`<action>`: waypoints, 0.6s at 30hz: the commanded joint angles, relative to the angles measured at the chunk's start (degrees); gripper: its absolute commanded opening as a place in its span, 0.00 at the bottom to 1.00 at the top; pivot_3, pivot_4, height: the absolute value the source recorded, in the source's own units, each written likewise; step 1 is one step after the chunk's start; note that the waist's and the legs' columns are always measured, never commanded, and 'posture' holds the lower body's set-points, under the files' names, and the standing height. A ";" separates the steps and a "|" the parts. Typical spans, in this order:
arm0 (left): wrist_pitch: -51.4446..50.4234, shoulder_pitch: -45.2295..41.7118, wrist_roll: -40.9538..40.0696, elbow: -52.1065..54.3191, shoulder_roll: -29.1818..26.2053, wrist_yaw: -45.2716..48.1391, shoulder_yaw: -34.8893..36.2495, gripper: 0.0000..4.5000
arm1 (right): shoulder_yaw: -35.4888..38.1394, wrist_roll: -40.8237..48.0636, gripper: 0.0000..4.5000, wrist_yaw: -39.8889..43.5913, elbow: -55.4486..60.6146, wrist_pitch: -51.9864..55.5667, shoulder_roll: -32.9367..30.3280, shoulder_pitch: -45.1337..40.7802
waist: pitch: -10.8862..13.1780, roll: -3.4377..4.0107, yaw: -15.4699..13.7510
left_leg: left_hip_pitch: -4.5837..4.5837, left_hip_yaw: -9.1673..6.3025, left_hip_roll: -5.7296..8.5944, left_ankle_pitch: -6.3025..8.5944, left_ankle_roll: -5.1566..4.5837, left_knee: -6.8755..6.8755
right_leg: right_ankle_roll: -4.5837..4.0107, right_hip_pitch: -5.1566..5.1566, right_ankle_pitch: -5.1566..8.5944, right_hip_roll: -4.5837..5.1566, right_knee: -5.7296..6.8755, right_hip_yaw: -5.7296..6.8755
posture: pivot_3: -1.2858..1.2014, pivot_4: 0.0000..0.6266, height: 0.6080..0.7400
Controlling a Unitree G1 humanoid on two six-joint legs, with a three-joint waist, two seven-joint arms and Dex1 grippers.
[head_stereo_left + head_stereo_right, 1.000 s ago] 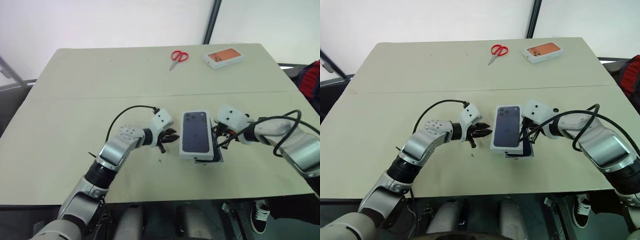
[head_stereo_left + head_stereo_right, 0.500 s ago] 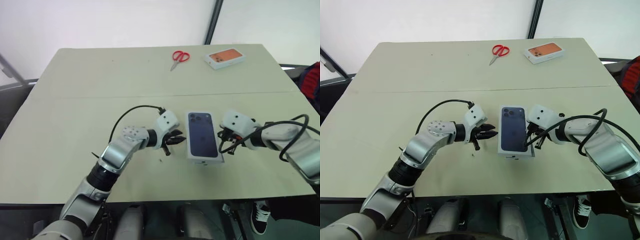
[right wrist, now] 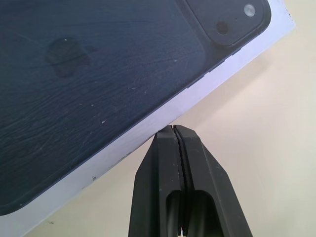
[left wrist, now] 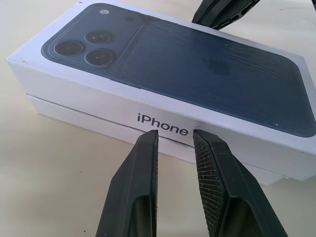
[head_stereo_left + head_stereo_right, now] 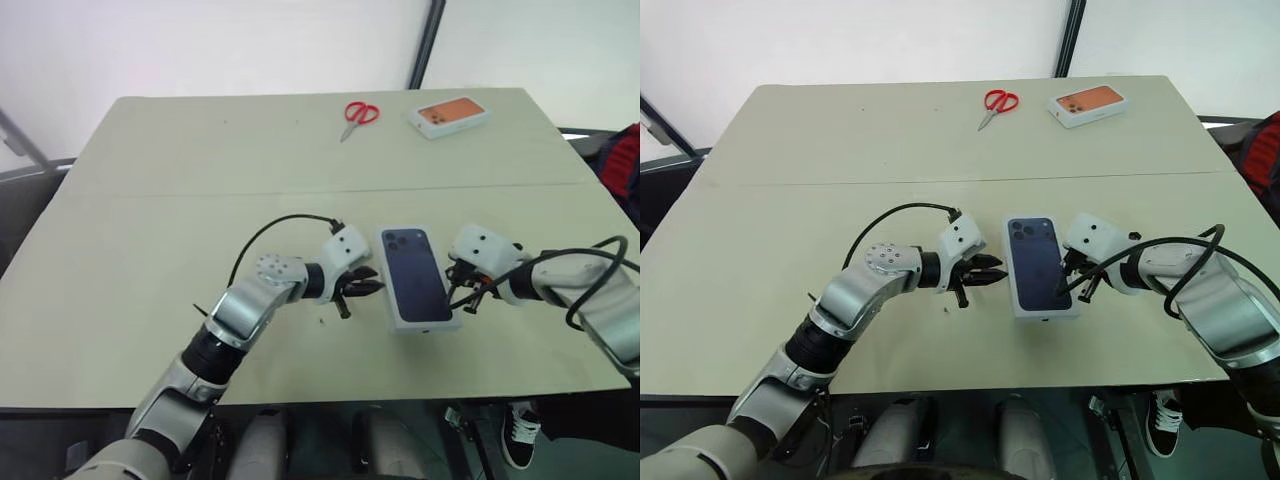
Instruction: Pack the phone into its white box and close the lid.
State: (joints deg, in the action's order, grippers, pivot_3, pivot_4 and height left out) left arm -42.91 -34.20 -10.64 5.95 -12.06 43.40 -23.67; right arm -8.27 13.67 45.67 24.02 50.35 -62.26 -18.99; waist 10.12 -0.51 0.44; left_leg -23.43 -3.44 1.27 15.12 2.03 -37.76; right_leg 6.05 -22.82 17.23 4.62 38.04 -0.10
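Left hand [image 5: 980,275] just beside the lid's [image 5: 1038,263] long side, black fingers [image 4: 140,177] slightly parted, pinching nothing, tips close to the printed side wall. Right hand [image 5: 1080,285] at the lid's opposite long side, fingers [image 3: 180,163] pressed together, tip at the lid's edge, holding nothing. Lid set picture-up over the white box [image 4: 94,126], a strip of the tray's wall showing beneath it, so probably not fully seated. Phone hidden, presumably inside. Closing step in hand, nearly finished. Next: press down evenly on the lid until the strip disappears, keeping it square. Beyond the lid on the tabletop [image 5: 790,180], red scissors [image 5: 995,104] and an orange-topped box [image 5: 1087,103], well apart.
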 commanded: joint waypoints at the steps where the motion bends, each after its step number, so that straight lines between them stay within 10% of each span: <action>1: 1.41 -1.15 -0.48 0.69 1.53 -0.14 -0.39 0.26 | 1.30 -0.07 0.01 0.40 2.14 -0.82 0.70 -0.44 | 0.00 0.00 0.02 | 0.00 0.00 0.00 0.00 0.00 0.00 | 0.00 0.00 0.00 0.00 0.00 0.00 | 0.52 0.24 1.00; 18: 0.96 -0.43 -0.98 0.02 1.58 -2.23 1.82 0.26 | 0.28 -2.11 0.01 0.98 1.04 -0.90 3.44 -2.21 | 0.00 0.00 0.05 | 0.00 -0.02 0.00 0.01 -0.01 -0.06 | 0.00 0.02 0.00 -0.01 0.01 0.01 | 0.52 0.24 1.00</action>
State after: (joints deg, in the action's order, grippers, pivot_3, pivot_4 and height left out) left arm -42.85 -34.10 -10.63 4.31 -11.21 41.11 -22.44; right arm -8.20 11.24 45.77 23.34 50.34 -59.59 -19.74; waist 10.12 -0.50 0.49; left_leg -23.42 -3.46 1.27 15.13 2.01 -37.81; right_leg 6.05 -22.80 17.23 4.62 38.06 -0.09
